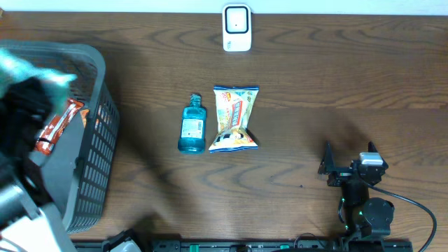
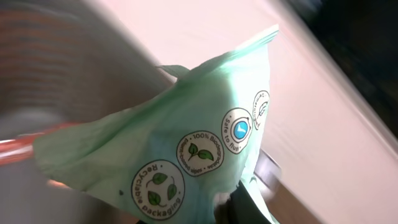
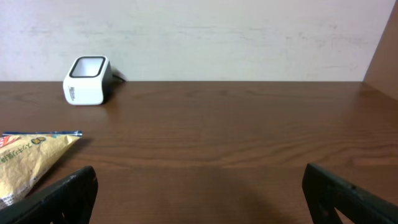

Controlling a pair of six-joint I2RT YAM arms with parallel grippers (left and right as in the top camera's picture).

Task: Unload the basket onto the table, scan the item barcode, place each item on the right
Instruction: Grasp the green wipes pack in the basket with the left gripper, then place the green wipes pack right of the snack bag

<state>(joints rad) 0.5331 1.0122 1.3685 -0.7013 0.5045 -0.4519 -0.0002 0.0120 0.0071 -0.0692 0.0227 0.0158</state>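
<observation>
Green pouch point(image 2: 186, 137), pinched by left gripper point(image 2: 239, 208); I should present its barcode squarely to scanner point(image 1: 236, 28); right gripper point(image 3: 199, 193) spread wide.

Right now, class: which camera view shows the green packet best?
The left wrist view: the green packet fills the frame, its round recyclable-packaging and biodegradable marks readable. In the overhead view it is only a blurred teal patch above the basket. The right wrist view does not show it.

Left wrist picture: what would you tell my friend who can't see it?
A crinkly pale green bag fills the picture, very close up. It has round stamps with leaves; one reads 100% Biodegradable. Everything behind it is blurry.
</observation>
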